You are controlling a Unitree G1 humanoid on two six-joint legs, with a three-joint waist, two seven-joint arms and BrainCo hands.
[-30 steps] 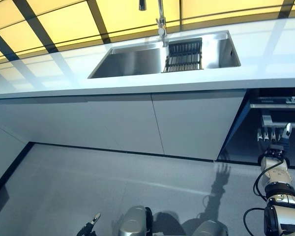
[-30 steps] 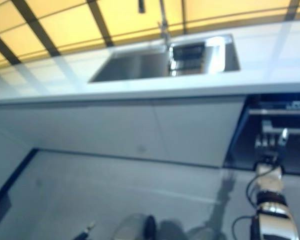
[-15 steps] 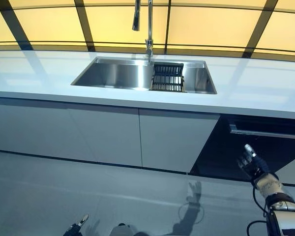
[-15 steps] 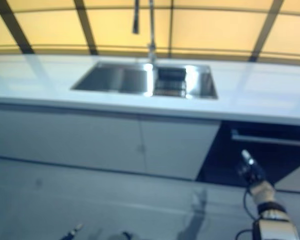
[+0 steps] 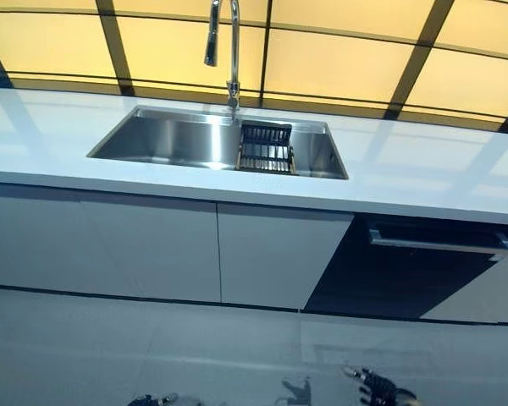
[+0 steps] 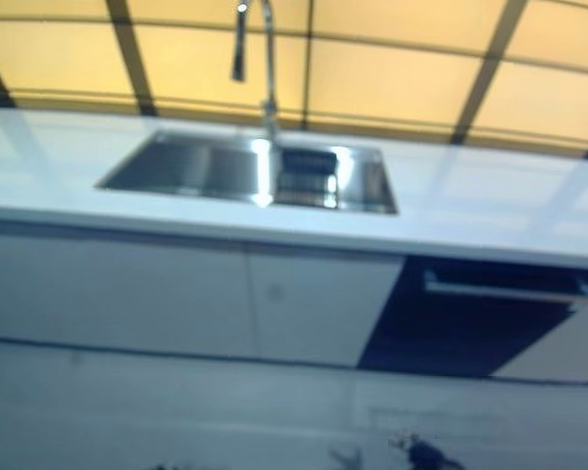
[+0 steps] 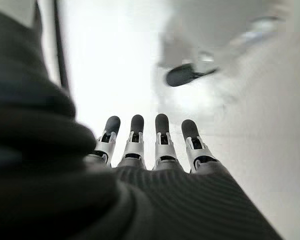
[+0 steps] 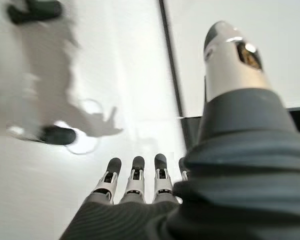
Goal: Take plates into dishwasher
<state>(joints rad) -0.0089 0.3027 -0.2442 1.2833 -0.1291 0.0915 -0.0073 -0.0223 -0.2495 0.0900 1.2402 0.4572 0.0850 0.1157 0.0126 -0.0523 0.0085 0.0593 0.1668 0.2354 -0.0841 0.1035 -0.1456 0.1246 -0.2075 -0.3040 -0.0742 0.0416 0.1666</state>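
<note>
No plate shows in any view. The dark-fronted dishwasher point(image 5: 404, 277) sits under the white counter at the right, with a silver handle bar point(image 5: 440, 243) along its top. My right hand point(image 5: 378, 390) hangs low at the bottom edge, well below and in front of the dishwasher, fingers straight and holding nothing. The right wrist view shows that hand point(image 8: 135, 187) over bare floor. My left hand point(image 5: 149, 398) barely shows at the bottom left. In its own wrist view the left hand point(image 7: 155, 165) is open and empty too.
A steel sink point(image 5: 165, 139) is set in the white counter point(image 5: 423, 169), with a black dish rack point(image 5: 265, 148) in its right part and a tall tap point(image 5: 229, 46) behind. White cabinet doors point(image 5: 152, 245) run left of the dishwasher. Grey floor lies in front.
The camera has swung, so the whole scene has shifted left. My right hand has dropped from beside the dishwasher front to the bottom edge of the view.
</note>
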